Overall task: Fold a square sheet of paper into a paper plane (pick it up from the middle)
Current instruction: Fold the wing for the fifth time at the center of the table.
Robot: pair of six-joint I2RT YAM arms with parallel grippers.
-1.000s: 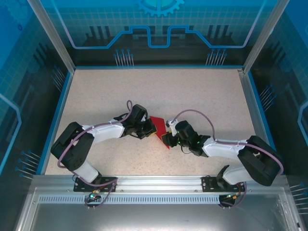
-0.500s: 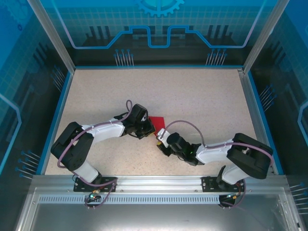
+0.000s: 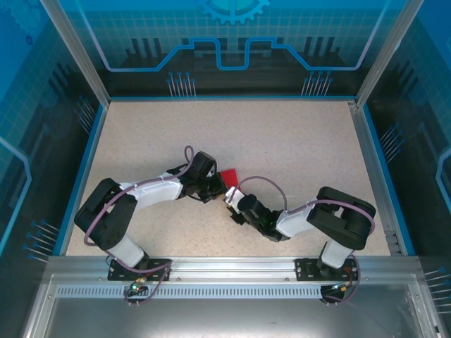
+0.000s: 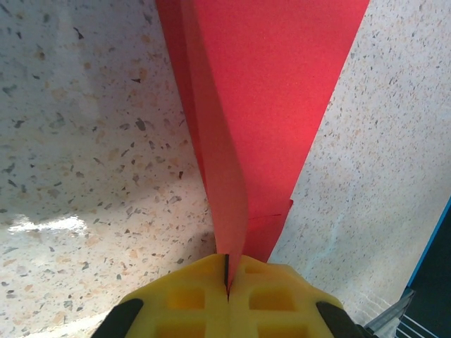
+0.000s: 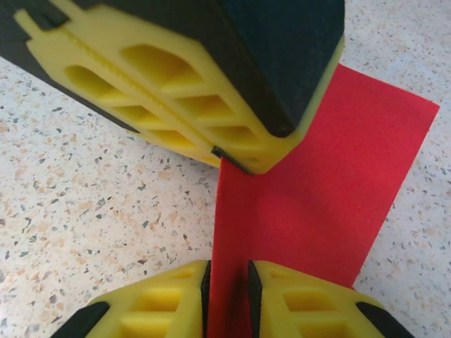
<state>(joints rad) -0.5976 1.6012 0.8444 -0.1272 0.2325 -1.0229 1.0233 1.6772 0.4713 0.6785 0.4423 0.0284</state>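
Left arm and right arm: black joints, white links, a purple cable behind each jaw pair. Finger pads are yellow, hollow-celled, black-backed.

Two arms: left arm and right arm. Two grippers: left gripper, right gripper. One red paper sheet, mid-frame, on one table.
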